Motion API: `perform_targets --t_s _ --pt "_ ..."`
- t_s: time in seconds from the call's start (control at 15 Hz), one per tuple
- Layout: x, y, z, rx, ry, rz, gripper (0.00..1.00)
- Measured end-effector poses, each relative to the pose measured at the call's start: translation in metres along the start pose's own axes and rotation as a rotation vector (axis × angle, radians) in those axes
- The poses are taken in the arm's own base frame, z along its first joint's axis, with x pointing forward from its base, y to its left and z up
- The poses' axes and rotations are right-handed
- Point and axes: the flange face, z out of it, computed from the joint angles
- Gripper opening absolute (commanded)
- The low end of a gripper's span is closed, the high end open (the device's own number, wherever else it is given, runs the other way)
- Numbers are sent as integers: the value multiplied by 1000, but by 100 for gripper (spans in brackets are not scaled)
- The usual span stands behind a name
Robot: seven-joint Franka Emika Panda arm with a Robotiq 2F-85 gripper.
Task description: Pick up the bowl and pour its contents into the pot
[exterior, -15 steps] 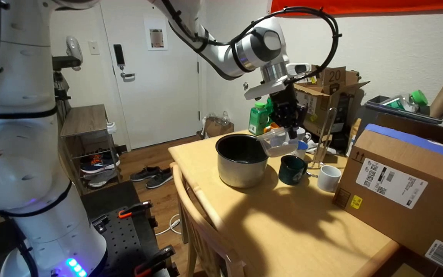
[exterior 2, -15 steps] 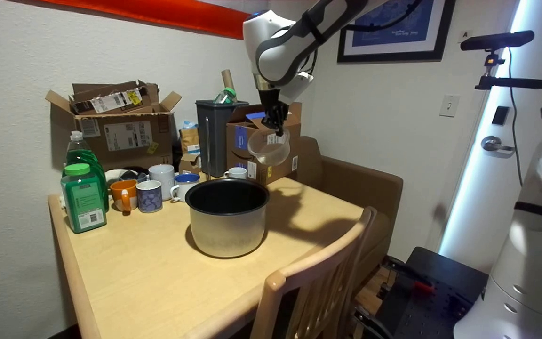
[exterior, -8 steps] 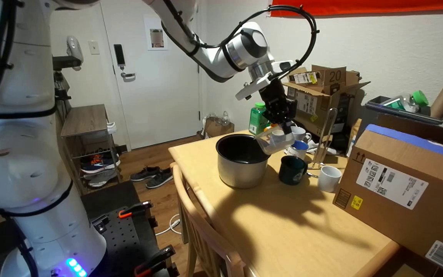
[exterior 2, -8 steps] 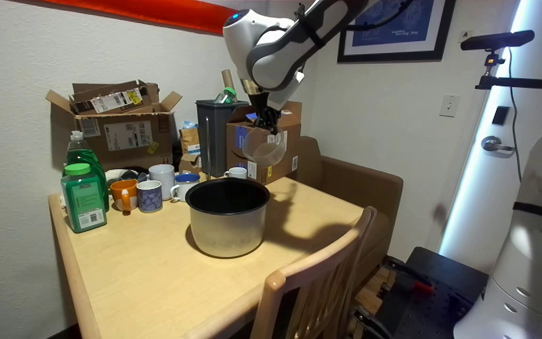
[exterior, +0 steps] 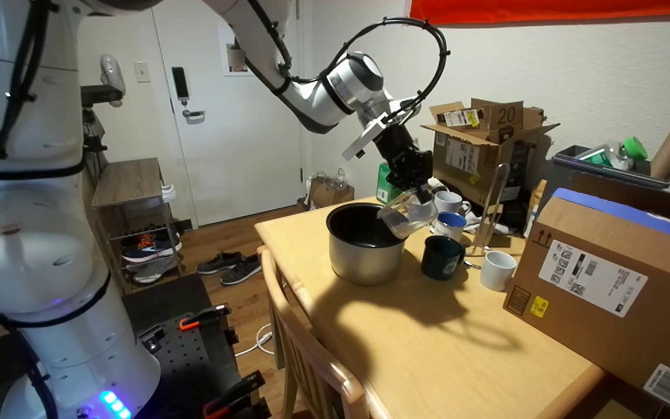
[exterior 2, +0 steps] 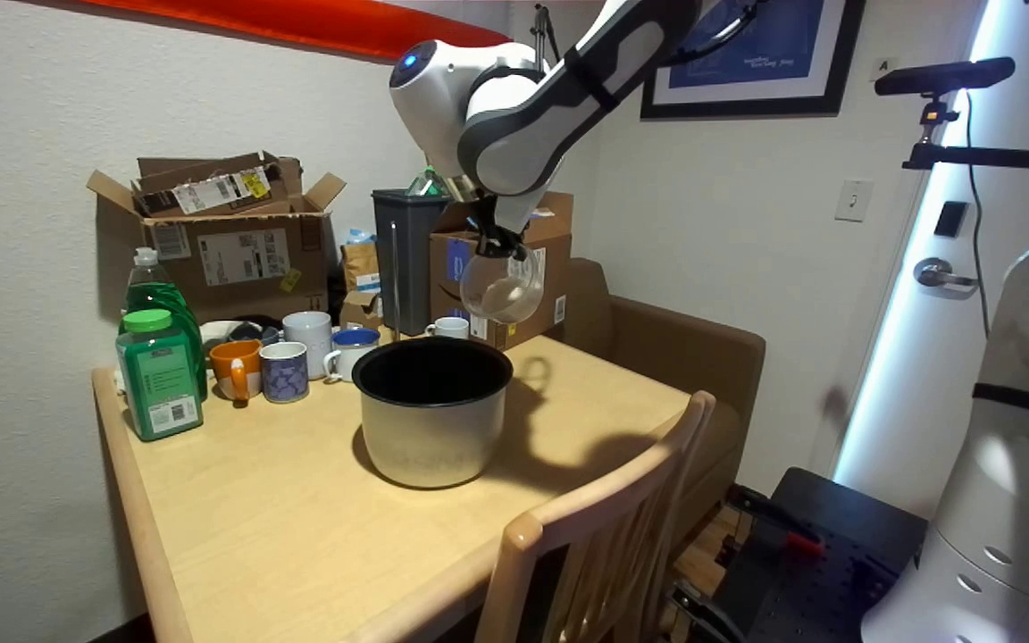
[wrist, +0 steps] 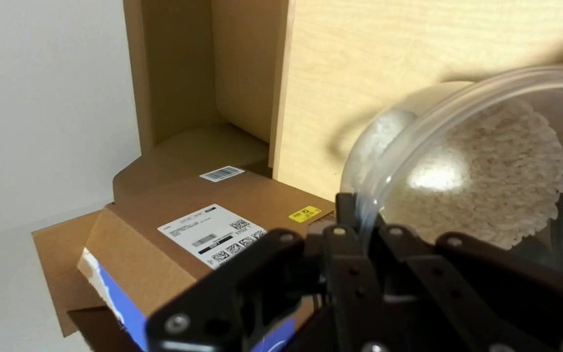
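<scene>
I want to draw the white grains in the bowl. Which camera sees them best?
The wrist view: it looks closely into the clear bowl, so you can see single white grains. Both exterior views show them only as something small and pale in the tilted bowl.

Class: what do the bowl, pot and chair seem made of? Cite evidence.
Bowl: probably clear, glossy plastic, with a see-through wall and bright glint; possibly glass.
Pot: likely satin metal, from its silver-grey sheen; the dark inside may be a coating.
Chair: seemingly smooth wood, perhaps varnished: pale tan with soft highlights.
</scene>
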Motion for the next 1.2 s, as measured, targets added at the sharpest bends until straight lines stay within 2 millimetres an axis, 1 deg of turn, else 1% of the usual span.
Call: perform_targets --t_s 0.6,1.2 --pt "-2 -28 -13 -214 23 15 3" --pt "-5 -55 -34 -340 57 -17 3"
